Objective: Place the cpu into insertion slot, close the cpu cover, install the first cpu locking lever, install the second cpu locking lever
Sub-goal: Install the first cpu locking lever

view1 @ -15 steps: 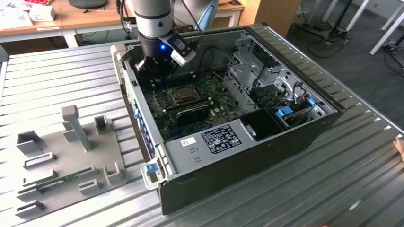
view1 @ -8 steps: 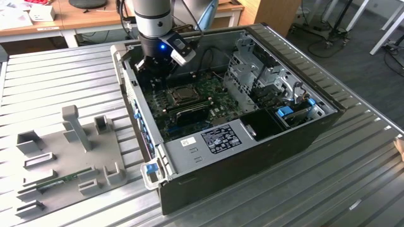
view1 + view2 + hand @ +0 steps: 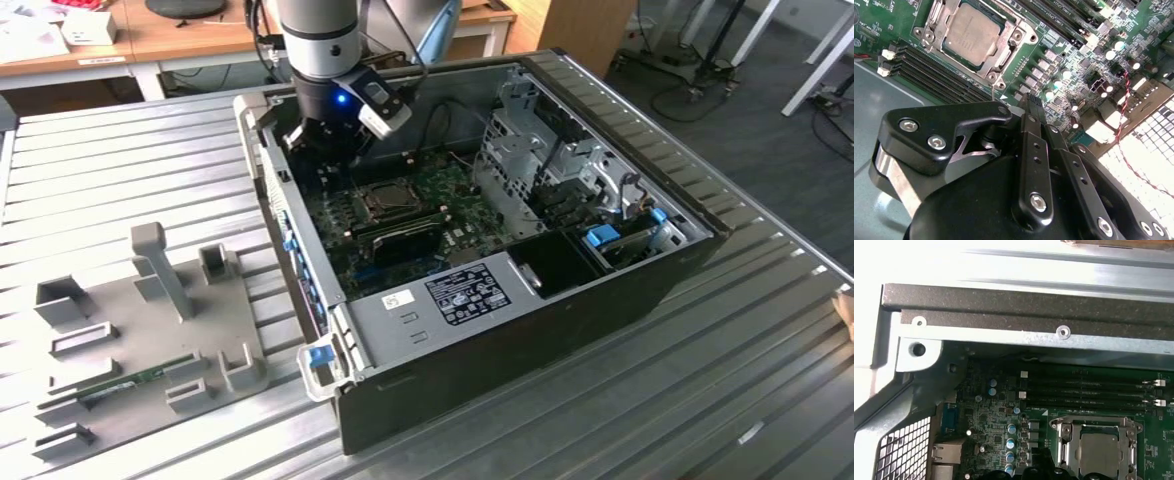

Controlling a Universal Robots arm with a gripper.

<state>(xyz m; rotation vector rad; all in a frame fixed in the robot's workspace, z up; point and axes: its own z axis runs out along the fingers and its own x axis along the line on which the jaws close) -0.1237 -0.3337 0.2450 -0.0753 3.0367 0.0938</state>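
In the exterior view the hand (image 3: pixel 324 150) hangs inside the open computer case (image 3: pixel 534 350), a little toward the exterior view's left of the insertion slot (image 3: pixel 378 200). Its end is lost in shadow, but it is shut and holds nothing. The cpu (image 3: pixel 971 32) lies flat in that slot, pale face up, square with no long axis, and the cpu cover (image 3: pixel 936 25) lies as a frame around it.
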